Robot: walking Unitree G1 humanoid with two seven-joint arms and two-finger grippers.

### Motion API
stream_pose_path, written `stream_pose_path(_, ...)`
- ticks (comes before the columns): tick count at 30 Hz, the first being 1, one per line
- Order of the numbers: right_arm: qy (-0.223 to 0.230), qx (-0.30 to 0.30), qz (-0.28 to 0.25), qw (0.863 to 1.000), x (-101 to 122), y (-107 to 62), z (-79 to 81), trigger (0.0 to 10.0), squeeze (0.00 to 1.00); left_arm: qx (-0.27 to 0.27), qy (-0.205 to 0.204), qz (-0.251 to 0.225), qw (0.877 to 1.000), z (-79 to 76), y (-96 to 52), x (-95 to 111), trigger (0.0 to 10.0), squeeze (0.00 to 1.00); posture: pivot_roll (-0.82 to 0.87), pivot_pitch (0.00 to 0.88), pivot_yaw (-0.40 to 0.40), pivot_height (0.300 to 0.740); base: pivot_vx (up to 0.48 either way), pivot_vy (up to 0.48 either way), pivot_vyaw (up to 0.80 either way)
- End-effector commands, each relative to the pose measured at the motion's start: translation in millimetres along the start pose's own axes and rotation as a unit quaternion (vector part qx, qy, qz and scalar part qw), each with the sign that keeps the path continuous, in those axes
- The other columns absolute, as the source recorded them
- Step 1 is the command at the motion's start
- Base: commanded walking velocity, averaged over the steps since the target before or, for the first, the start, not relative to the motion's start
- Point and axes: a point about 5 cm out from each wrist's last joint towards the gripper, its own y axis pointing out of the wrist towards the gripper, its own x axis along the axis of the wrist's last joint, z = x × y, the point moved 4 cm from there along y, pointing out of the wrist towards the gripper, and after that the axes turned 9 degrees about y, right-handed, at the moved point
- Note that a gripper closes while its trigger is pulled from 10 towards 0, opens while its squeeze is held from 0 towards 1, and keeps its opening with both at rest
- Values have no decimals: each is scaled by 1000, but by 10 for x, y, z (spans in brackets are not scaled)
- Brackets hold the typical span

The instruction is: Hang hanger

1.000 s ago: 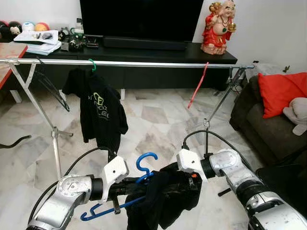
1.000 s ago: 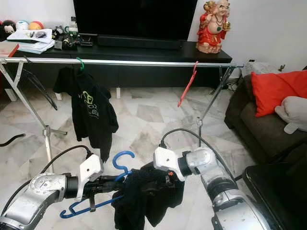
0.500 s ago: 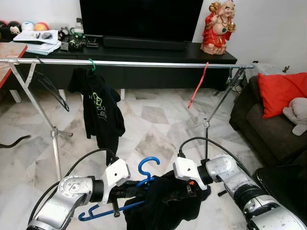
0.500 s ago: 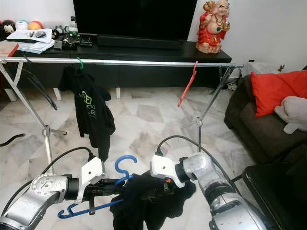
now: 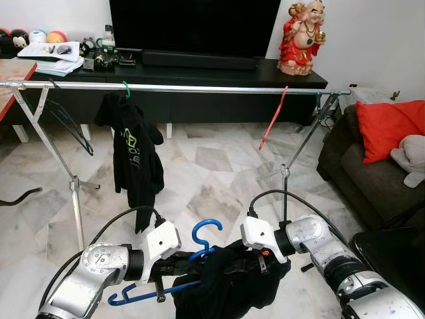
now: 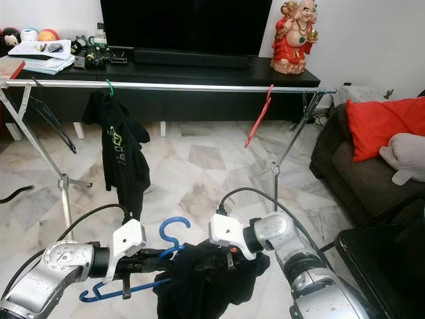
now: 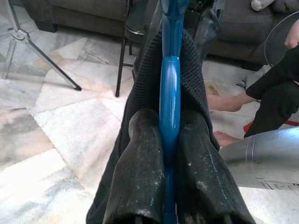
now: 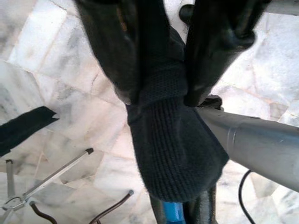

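With the left gripper [image 7: 170,135] clamped on the blue hanger [image 5: 199,249] and the right gripper [image 8: 161,77] pinching the black garment [image 5: 229,286], both low before the rail [image 5: 199,88], seat the fabric squarely, then lift the hook over the rail.

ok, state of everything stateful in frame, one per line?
blue hanger: held low, off the rail, half inside a garment
black knit garment: partly on the hanger, bunched
left gripper: shut on the hanger
right gripper: shut on the knit
black T-shirt: hung on the rail
red hanger: hung, bare
clothes rail: standing
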Motion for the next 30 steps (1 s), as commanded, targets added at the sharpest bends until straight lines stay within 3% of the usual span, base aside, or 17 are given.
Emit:
stream_pose_path(1,10,8,15,1000,-83,19,40,10000,0,9,37,-34,999,93,-3,261,10000,0,148,48,-164,740,0,0,0)
stream_pose_path(4,11,16,22,1000,-100,24,56,10000,0,9,38,-33,999,95,4,259,10000,0,152,48,-165,740,0,0,0)
stream_pose_path(5,13,17,22,1000,-100,27,59,10000,941,9,38,-33,999,96,5,260,10000,0,152,48,-165,740,0,0,0)
stream_pose_path(6,16,22,21,999,-102,30,68,10000,1000,9,39,-33,999,95,5,260,10000,0,152,48,-165,740,0,0,0)
stream_pose_path(10,13,25,20,999,-91,29,71,10000,980,7,40,-33,999,92,5,265,10000,0,152,48,-165,740,0,0,0)
stream_pose_path(11,12,30,20,999,-92,28,79,10000,592,6,41,-33,999,91,6,267,10000,0,155,44,-166,740,0,0,0)
stream_pose_path(12,12,30,20,999,-92,28,79,10000,592,6,41,-33,999,91,6,267,10000,0,155,44,-166,740,0,0,0)
stream_pose_path(13,9,28,20,999,-87,28,76,10000,0,5,44,-32,998,91,7,271,10000,0,155,44,-166,740,0,0,0)
stream_pose_path(30,17,30,24,999,-119,86,102,10000,0,-14,76,-35,996,57,-1,374,10000,0,166,37,-169,740,0,0,0)
